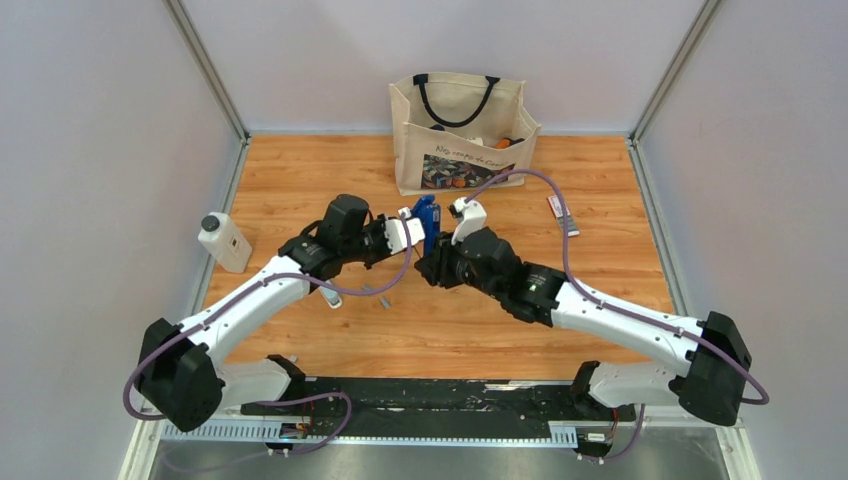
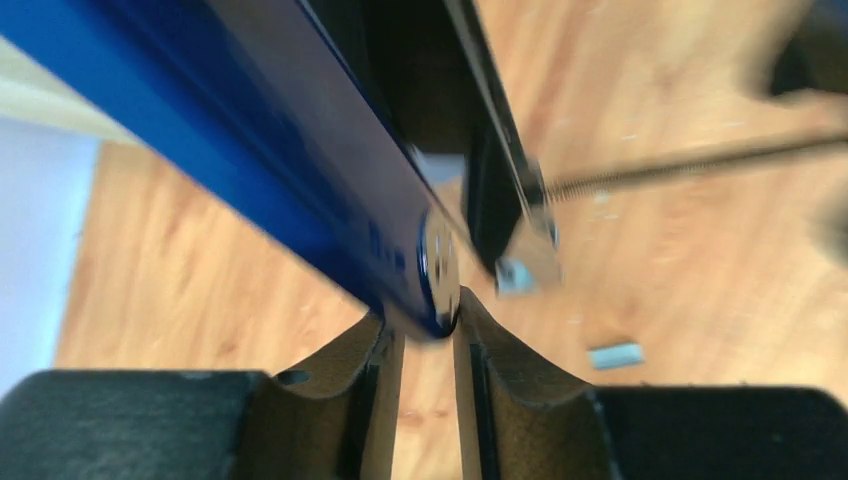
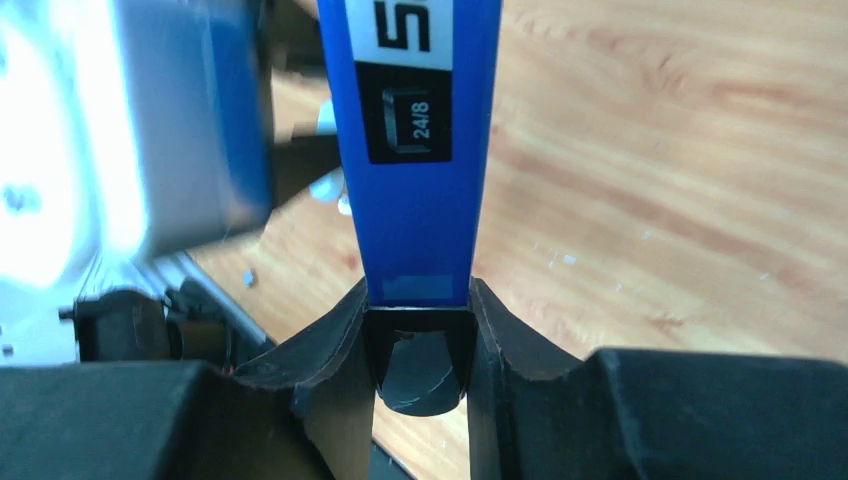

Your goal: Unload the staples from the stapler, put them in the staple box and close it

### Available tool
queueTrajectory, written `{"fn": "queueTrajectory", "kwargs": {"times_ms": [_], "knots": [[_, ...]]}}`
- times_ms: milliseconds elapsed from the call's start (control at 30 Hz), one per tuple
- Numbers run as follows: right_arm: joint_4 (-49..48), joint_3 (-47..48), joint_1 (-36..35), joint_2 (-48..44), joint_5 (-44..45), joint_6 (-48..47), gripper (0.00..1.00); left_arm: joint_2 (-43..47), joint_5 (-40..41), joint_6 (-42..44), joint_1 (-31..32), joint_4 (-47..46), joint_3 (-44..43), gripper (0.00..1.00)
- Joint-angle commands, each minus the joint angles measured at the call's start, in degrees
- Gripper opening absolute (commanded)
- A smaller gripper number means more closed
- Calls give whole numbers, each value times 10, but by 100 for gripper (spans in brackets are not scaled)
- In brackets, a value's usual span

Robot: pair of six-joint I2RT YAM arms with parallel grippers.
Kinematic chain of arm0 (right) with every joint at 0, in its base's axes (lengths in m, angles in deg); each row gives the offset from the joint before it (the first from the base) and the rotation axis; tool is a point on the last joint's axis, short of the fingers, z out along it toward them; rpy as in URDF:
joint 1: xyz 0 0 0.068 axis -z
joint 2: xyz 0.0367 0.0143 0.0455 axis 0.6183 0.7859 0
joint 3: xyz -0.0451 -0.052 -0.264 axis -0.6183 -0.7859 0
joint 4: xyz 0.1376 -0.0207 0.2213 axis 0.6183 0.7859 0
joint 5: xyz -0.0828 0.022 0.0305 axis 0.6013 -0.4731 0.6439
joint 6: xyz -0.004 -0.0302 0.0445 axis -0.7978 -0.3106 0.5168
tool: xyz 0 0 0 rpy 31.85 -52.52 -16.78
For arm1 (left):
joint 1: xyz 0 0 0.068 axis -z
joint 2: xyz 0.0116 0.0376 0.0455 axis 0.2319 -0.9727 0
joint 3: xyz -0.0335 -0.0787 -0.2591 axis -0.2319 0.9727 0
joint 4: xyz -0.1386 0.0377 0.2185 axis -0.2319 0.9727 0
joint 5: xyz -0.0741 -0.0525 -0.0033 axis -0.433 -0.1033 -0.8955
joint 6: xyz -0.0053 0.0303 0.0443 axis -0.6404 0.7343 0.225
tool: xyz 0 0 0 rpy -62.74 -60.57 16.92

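The blue stapler [image 1: 428, 218] is held up off the table between both grippers at the middle. My left gripper [image 1: 412, 228] is shut on the end of its blue top arm [image 2: 300, 150], which is swung away from the black part. A thin spring rod [image 2: 690, 165] stretches out to the right. My right gripper [image 3: 418, 295] is shut on the stapler's black rear end, with the blue body [image 3: 415, 200] rising from the jaws. Short grey staples [image 1: 383, 303] lie on the wood below; one also shows in the left wrist view [image 2: 615, 355].
A canvas tote bag [image 1: 462, 130] stands at the back. A white bottle [image 1: 224, 242] stands at the left wall. A small flat white-and-red box [image 1: 553, 206] lies at the right. A pale stick-like tool [image 1: 331, 298] lies under the left arm.
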Motion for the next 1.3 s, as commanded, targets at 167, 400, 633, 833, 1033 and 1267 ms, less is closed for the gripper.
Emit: {"fn": "queueTrajectory", "kwargs": {"times_ms": [167,400,633,833,1033,1267], "knots": [[48,106,51,37,49,-80,0,39,-189,-131,-55,242,-91,64],[72,166,73,139,27,-140,0,107,-254,-230,-152,248,-98,70],[242,370,102,340,-21,-181,0,131,-290,-229,-240,310,-114,71],[374,528,102,477,-18,-203,0,152,-298,-229,-267,316,-105,71],[444,621,111,559,-22,-220,0,156,-310,-247,-271,312,-103,71],[464,639,111,601,-13,-226,1,163,-307,-257,-271,301,-103,71]]}}
